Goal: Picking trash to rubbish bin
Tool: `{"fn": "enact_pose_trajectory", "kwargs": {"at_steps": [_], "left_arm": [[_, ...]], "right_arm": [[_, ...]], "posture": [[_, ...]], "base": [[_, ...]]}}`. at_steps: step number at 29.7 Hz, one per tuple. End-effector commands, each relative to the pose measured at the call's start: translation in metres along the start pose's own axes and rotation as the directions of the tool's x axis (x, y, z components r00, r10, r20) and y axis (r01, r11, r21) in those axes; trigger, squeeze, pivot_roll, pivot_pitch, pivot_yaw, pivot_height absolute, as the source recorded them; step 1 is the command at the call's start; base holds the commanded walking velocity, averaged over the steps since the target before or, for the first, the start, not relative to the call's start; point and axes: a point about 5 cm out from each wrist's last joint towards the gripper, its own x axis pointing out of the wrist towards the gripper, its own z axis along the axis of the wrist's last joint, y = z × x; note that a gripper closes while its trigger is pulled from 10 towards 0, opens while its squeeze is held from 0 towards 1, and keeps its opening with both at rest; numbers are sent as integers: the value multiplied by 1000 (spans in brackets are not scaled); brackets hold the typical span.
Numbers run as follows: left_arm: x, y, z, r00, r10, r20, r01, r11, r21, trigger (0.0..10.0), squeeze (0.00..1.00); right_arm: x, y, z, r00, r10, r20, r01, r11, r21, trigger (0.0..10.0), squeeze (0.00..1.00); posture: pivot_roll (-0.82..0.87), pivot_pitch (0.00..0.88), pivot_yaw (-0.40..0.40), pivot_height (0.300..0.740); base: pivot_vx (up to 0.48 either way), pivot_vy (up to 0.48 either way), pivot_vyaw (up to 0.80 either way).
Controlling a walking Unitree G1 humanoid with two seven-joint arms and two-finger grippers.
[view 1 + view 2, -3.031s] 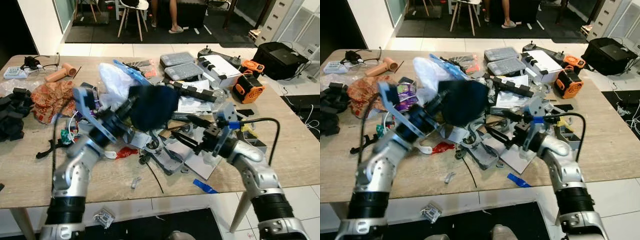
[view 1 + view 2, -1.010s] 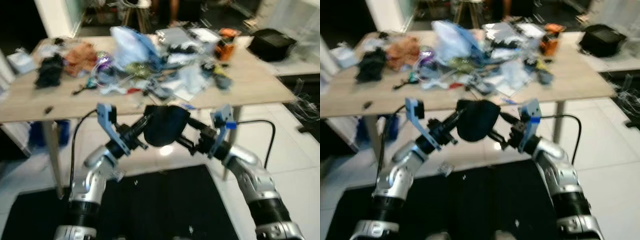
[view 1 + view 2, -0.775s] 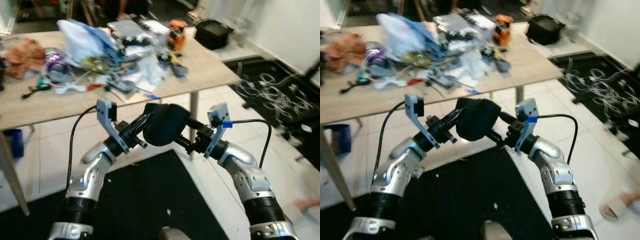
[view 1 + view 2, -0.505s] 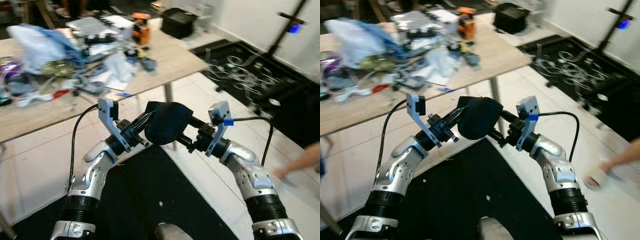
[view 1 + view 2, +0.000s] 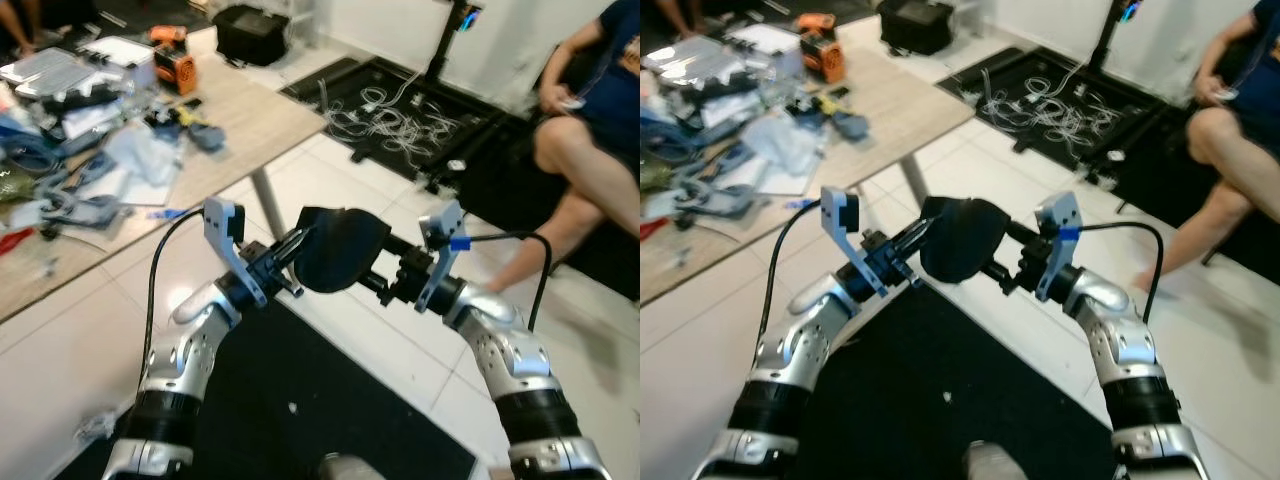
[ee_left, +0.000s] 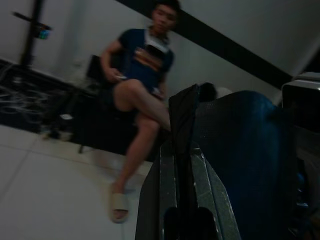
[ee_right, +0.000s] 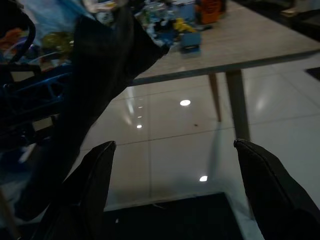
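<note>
Both arms are raised in front of the robot, with a dark bundle (image 5: 340, 248) suspended between them above the tiled floor (image 5: 80, 330) and the edge of a black mat (image 5: 300, 400). The left gripper (image 5: 297, 247) meets the bundle from the robot's left; in the left wrist view its two fingers (image 6: 167, 170) lie close together, clamped on a fold of the dark fabric (image 6: 240, 150). The right gripper (image 5: 378, 270) reaches the bundle from the robot's right; in the right wrist view its fingers (image 7: 97, 170) stand wide apart, with the dark material (image 7: 95, 65) hanging ahead of one of them, and whether they press on it cannot be told. A black cable (image 5: 160, 270) loops from the left wrist and another (image 5: 530, 250) from the right wrist. Behind and to the robot's left stands a wooden table (image 5: 250, 120), its top crowded with clutter: an orange-and-black tool (image 5: 172, 68), grey cases (image 5: 40, 66), papers and plastic (image 5: 140, 155). A small wrapper (image 5: 95, 425) lies on the tiles near the left arm. Farther back, loose white cables (image 5: 410, 125) lie on a dark mat beside a stand (image 5: 445, 40). A seated person (image 5: 590, 110) in dark blue, legs crossed, occupies the robot's right background.
</note>
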Motion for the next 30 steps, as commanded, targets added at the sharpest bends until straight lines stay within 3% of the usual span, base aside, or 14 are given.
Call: {"fn": "enact_pose_trajectory", "kwargs": {"at_steps": [1,30], "left_arm": [[-1,0,-1,1000,-5,-7,5,1000,7,10000,0],[0,0,-4,1000,-12,-17,12,1000,17,10000,0]], "right_arm": [[-1,1,-1,1000,1,-9,-1,1000,0,10000,0],[0,0,-4,1000,6,-17,-6,1000,9,10000,0]], "posture": [[-71,0,-43,740],[-69,0,-44,740]], "base": [[0,0,-800],[0,0,-800]]}}
